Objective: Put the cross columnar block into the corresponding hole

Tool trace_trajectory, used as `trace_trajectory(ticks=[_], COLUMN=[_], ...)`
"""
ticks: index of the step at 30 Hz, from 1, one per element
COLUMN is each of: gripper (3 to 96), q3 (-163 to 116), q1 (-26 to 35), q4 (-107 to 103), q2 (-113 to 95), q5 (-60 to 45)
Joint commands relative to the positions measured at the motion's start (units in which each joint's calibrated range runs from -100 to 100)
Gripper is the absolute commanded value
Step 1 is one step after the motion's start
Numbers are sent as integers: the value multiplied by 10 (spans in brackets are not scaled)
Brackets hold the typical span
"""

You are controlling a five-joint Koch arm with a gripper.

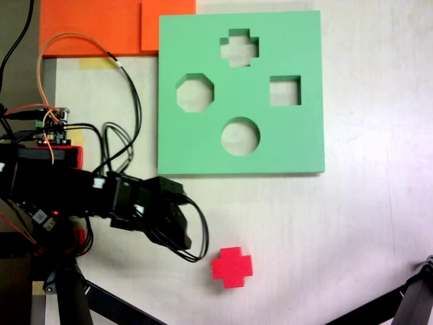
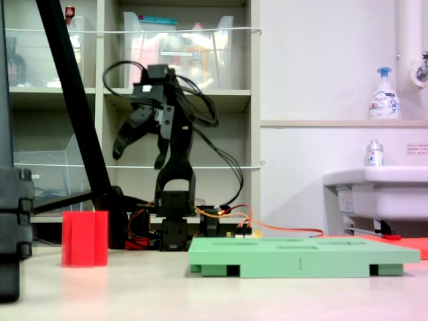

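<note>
- First exterior view: the red cross columnar block (image 1: 231, 267) is seen standing on the pale tabletop (image 1: 379, 223), near the lower middle of the frame, well apart from the green foam board (image 1: 304, 145).
- The plus-shaped corresponding hole (image 1: 239, 47) is located near the board's top edge; it is seen unfilled, with the tabletop showing through.
- An octagonal cutout (image 1: 195, 93), a square cutout (image 1: 285, 91) and a round cutout (image 1: 240, 136) are also recorded in the board.
- The black gripper (image 1: 177, 227) is seen to the first exterior view's left of the block, not touching it; the state of the jaws cannot be told from above.
- An orange foam sheet (image 1: 95, 27) is noted at the top left, touching the board's corner.
- Second exterior view: the gripper (image 2: 140, 150) is held raised well above the table, jaws spread apart and nothing between them.
- The block (image 2: 85, 239) is seen upright on the table at the second exterior view's left, apart from the board (image 2: 301, 257), which lies flat.
- A white basin (image 2: 381, 190) and a soap dispenser (image 2: 384, 93) are noted at the second exterior view's right.
</note>
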Motion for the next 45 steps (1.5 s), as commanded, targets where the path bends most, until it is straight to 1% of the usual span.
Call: trace_trajectory(ticks=[1, 5, 7, 8, 11, 13, 16, 18, 19, 29, 36, 38, 42, 45], gripper=[458, 465, 540, 620, 730, 771, 797, 878, 898, 897, 894, 866, 752, 689], q3=[97, 135, 170, 179, 187, 187, 192, 200, 206, 225, 225, 225, 225, 223], q1=[-18, -26, -33, -37, -45, -51, -61, -64, -66, -67, -61, -59, -58, -58], q4=[-36, -36, -36, -36, -36, -36, -36, -36, -36, -36, 4, 8, 11, 11], q2=[121, 184, 232, 255, 314, 349, 409, 449, 477, 590, 648, 660, 678, 680], q5=[-1, -1, -5, -11, -17, -23, -39, -42, -42, -47, -53, -53, -53, -52])
